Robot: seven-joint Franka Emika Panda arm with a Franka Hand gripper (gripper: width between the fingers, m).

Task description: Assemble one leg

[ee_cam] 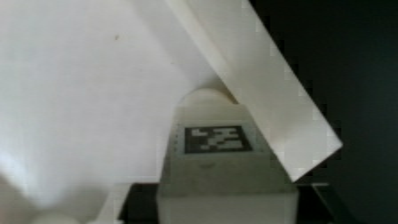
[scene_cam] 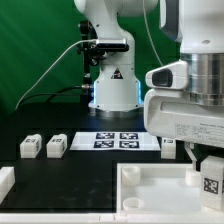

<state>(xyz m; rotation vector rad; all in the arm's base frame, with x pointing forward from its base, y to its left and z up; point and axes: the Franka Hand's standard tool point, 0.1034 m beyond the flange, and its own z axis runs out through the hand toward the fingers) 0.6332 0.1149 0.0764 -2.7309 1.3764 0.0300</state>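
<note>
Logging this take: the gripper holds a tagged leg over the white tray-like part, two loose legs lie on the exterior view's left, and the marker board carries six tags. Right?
One slip: the marker board carries four tags, not six, as the exterior view shows. The rest holds: the gripper has a tagged leg over the tray-like part, and two loose legs lie on the exterior view's left.

We see a white arm (scene_cam: 185,95) with rounded, glossy shells and dark joint seams, a grey-capped cylindrical joint, and a boxy white wrist block. Its base (scene_cam: 112,85) bears a black triangular marking, with black cables trailing beside it.
</note>
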